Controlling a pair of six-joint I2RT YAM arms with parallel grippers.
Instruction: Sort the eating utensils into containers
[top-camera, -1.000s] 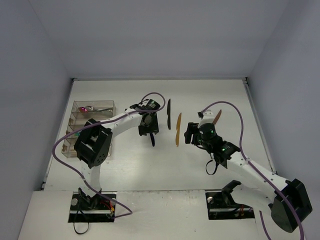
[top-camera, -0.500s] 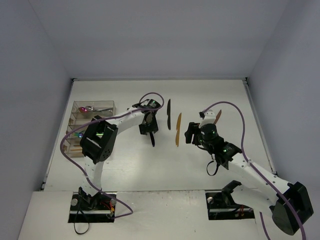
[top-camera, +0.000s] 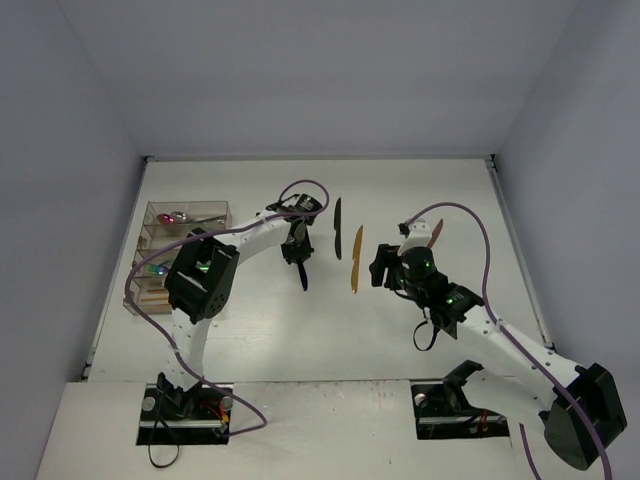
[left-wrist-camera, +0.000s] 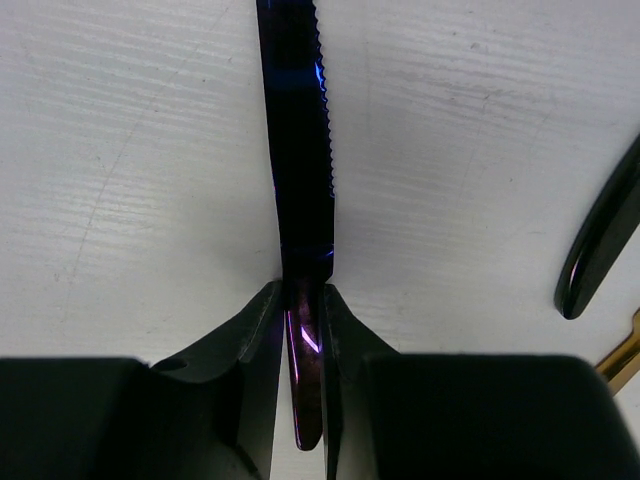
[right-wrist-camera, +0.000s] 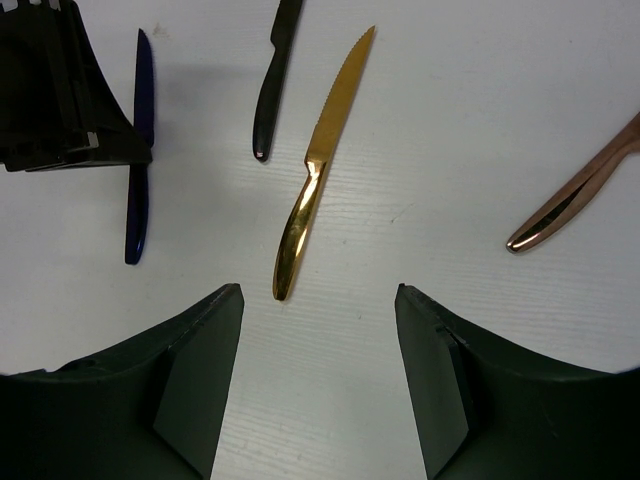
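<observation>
A dark blue serrated knife (left-wrist-camera: 300, 150) lies flat on the white table, and my left gripper (left-wrist-camera: 300, 305) is shut on its handle, one finger pressed to each side. From above, this gripper (top-camera: 298, 252) sits left of the table's middle with the blue knife (top-camera: 303, 278) sticking out below it. My right gripper (right-wrist-camera: 318, 292) stands open over bare table just short of the handle of a gold knife (right-wrist-camera: 318, 170). The same right gripper (top-camera: 379, 266) is right of the gold knife (top-camera: 356, 260). The clear compartment tray (top-camera: 150, 218) holding several utensils is at the far left.
A black utensil (top-camera: 337, 228) lies between the blue and gold knives, also visible as the black utensil (right-wrist-camera: 272, 85). A copper utensil (right-wrist-camera: 575, 195) lies to the right, near the copper utensil (top-camera: 435, 232) spot behind my right arm. Purple cables loop over both arms.
My left gripper's jaws have closed onto the blue knife's handle, and the left arm's elbow has shifted a little right. The right gripper has stayed open in place.
</observation>
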